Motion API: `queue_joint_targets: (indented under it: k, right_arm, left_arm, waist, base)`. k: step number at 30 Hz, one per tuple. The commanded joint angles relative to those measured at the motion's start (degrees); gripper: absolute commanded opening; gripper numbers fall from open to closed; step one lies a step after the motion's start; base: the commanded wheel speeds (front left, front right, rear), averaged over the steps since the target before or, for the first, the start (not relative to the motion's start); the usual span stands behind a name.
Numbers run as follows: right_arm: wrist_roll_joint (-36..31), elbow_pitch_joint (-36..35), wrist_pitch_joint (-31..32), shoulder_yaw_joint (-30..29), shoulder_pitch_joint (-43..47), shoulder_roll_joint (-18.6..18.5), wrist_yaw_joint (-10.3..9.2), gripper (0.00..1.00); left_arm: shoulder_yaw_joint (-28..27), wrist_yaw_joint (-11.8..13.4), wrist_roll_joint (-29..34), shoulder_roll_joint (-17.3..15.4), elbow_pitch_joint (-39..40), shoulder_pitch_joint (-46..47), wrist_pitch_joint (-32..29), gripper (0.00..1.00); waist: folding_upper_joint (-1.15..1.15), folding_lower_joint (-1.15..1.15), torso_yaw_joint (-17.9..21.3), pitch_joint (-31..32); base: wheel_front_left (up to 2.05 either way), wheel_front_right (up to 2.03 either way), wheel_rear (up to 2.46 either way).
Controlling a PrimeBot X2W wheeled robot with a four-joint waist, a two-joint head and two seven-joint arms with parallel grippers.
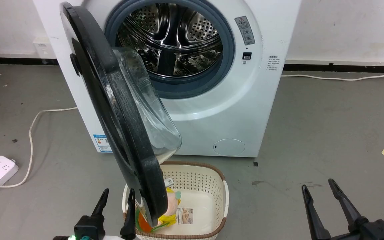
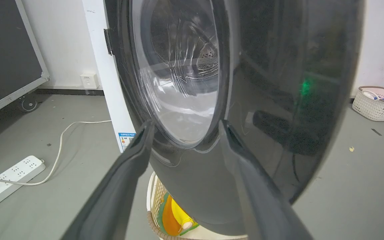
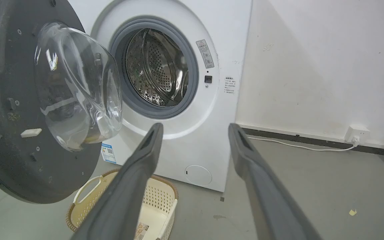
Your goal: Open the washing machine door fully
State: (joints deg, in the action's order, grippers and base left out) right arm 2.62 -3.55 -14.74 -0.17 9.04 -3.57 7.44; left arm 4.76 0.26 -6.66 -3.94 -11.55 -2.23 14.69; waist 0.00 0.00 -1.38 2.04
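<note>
Here, a big white front-loading washing machine (image 1: 232, 110) stands against a white wall (image 1: 345, 30). Its perforated steel drum (image 1: 172, 36) is exposed inside a grey rubber ring (image 1: 229, 50). The large round glossy black washing machine door (image 1: 108, 110), with a clear bulging glass bowl (image 1: 148, 110), stands swung out from its hinge at the head view's left, nearly edge-on to that camera. Its lower edge hangs above a cream perforated plastic basket (image 1: 217, 180) on the grey floor (image 1: 328, 126). The left gripper (image 1: 118, 193) sits low, just beside the door's lower rim, with its two dark fingers spread and holding nothing. Whether they touch the door cannot be told. The right gripper (image 1: 317, 185) is well apart, likewise spread and empty.
</note>
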Motion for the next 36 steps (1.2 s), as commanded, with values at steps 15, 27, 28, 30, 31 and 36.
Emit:
queue_joint_targets:
  k: [15, 27, 28, 30, 31, 36]
  right_arm:
    - [0.68, -0.54, -0.26, -0.67, 0.47, 0.65, 0.05, 1.0]
    - [1.98, 0.29, -0.26, -0.25, 0.25, 0.68, 0.05, 1.0]
    - [2.12, 0.32, -0.26, -0.18, 0.2, 0.68, 0.05, 1.0]
    - [2.42, 0.36, -0.26, -0.2, 0.08, 0.68, 0.05, 1.0]
    - [2.56, 0.39, -0.26, -0.27, 0.03, 0.68, 0.05, 1.0]
    - [3.43, 0.73, -0.26, -0.52, -0.21, 0.68, 0.05, 1.0]
  left_arm:
    - [-5.5, 1.35, -1.2, 0.61, 15.48, 3.15, 0.3, 0.0]
    - [-2.36, 1.31, -1.04, 0.93, 30.8, 10.41, -2.29, 0.0]
    - [-0.98, 1.06, -1.0, 0.94, 31.04, 10.25, -3.81, 0.0]
    - [2.24, 0.78, -0.94, 0.96, 31.32, 9.34, -7.21, 0.0]
    - [3.91, 0.5, -1.14, 0.98, 31.29, 8.8, -8.86, 0.0]
    - [12.01, -0.79, -3.0, 1.02, 27.29, 5.68, -15.53, 0.0]
  waist:
    - [0.0, 0.0, 0.09, -0.42]
    - [0.0, 0.0, 0.68, 0.11]
    - [0.0, 0.0, 0.85, 0.12]
    - [0.0, 0.0, 1.11, 0.07]
    - [0.0, 0.0, 1.23, 0.03]
    - [0.0, 0.0, 1.55, -0.32]
  base:
    - [0.0, 0.0, 0.0]
    - [0.0, 0.0, 0.0]
    - [0.0, 0.0, 0.0]
    - [0.0, 0.0, 0.0]
    - [0.0, 0.0, 0.0]
    - [0.0, 0.0, 0.0]
